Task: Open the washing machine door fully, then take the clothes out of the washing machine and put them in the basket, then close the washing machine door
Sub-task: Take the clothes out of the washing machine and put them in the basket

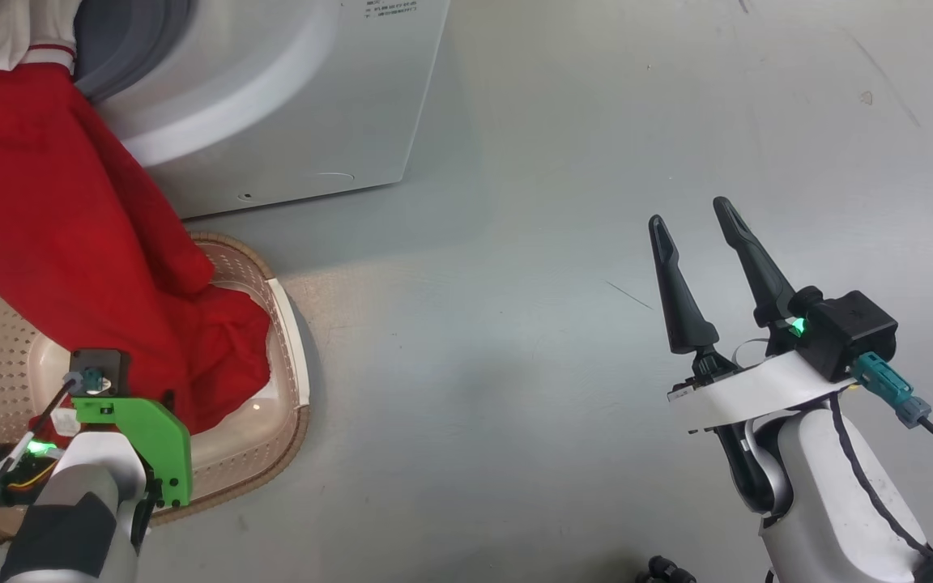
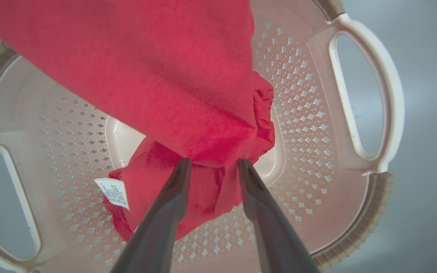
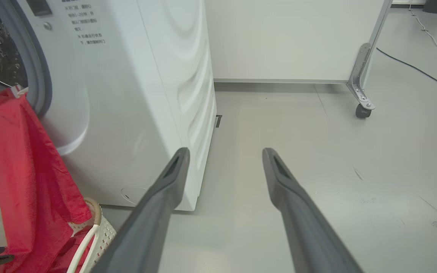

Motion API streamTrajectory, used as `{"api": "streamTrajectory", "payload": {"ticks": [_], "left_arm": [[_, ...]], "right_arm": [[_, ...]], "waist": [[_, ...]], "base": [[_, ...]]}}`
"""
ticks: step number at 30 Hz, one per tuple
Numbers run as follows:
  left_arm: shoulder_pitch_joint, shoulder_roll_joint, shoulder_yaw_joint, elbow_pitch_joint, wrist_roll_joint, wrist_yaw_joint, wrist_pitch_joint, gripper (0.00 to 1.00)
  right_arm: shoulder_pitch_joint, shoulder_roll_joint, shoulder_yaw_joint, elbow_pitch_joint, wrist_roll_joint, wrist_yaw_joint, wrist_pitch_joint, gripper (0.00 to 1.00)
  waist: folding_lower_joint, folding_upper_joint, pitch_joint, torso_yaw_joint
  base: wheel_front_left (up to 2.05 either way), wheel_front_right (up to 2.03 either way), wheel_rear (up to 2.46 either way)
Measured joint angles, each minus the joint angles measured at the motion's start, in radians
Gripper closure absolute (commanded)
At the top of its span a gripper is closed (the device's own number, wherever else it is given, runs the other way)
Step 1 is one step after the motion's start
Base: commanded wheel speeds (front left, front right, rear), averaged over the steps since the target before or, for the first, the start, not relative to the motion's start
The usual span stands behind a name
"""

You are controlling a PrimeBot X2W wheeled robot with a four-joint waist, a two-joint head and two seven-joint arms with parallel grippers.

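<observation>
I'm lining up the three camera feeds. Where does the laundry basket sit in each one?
Head view: basket at lower left, in front of the washing machine.
Left wrist view: basket seen from above, handle at right.
Right wrist view: basket rim in the bottom left corner.
Shared landmark: the red clothes hanging into it.

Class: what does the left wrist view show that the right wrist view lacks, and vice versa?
Left wrist: white care label on the bright red fabric clothes; perforated inside of the cream plastic basket. Right wrist: big white washing machine; metal leg on a castor. Both: the clothes hanging into the basket.
</observation>
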Motion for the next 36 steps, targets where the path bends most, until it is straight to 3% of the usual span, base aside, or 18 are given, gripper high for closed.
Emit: {"api": "streamTrajectory", "payload": {"ticks": [18, 36], "left_arm": [[-0.006, -0.044, -0.003, 0.063, -0.006, -0.013, -0.103, 0.00], [-0.008, -0.063, -0.051, 0.007, 0.022, -0.032, -0.276, 0.00]], "right_arm": [[-0.006, 0.000, -0.021, 0.031, -0.005, -0.001, 0.000, 0.00], [0.038, 0.000, -0.054, 0.058, -0.014, 0.001, 0.000, 0.00]], "waist": [[0.0000, 0.0000, -0.084, 0.049], [0.0000, 0.0000, -0.234, 0.141]], "base": [[0.00, 0.00, 0.00], [0.00, 0.00, 0.00]]}}
